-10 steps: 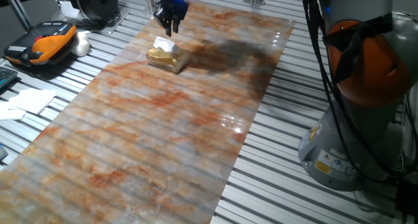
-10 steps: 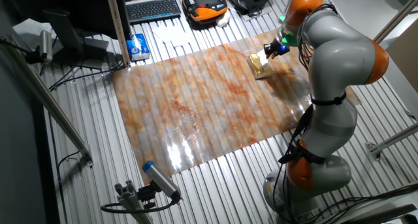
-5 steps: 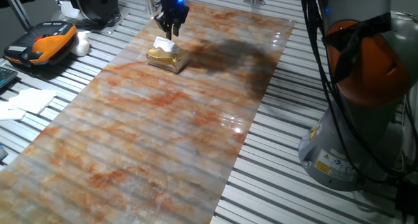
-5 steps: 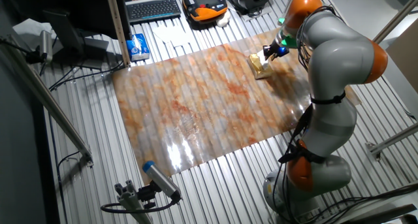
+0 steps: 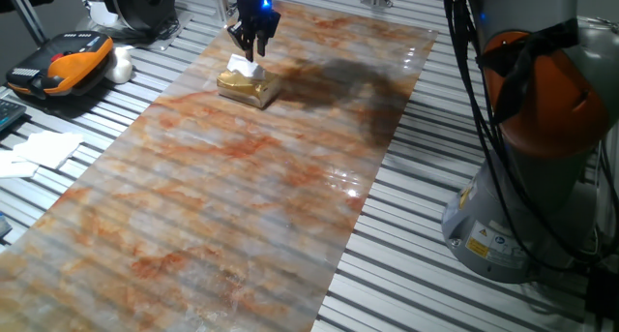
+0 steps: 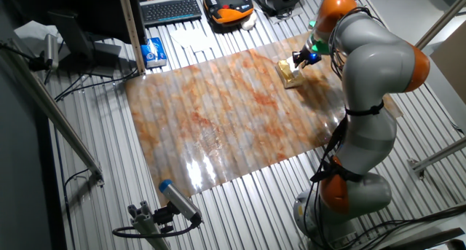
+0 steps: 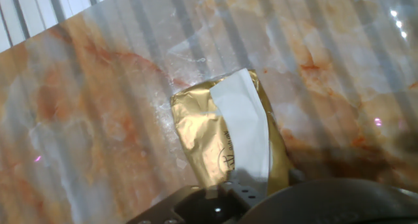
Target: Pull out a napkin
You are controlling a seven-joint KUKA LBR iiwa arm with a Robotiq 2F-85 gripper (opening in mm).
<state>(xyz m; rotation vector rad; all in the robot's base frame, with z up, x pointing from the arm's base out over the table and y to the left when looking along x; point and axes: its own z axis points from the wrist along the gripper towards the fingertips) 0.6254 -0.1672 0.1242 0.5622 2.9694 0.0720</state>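
A small golden tissue box (image 5: 248, 87) lies at the far end of the marbled mat (image 5: 242, 196). The white napkin (image 5: 243, 66) sticks up out of its top. My gripper (image 5: 253, 51) hangs straight above the napkin, fingertips just over it, fingers a little apart, holding nothing. The other fixed view shows the gripper (image 6: 299, 60) over the box (image 6: 293, 76). In the hand view the box (image 7: 199, 136) is below me with the napkin (image 7: 245, 129) across its top; my fingers show at the bottom of that frame.
An orange and black handset (image 5: 64, 61) and a pile of white paper sheets (image 5: 41, 148) lie left of the mat. The arm's base (image 5: 527, 177) stands on the right. A keyboard (image 6: 172, 9) and a blue box (image 6: 153, 52) lie beyond the mat.
The gripper has come down slightly toward the napkin. The box and napkin have not moved.
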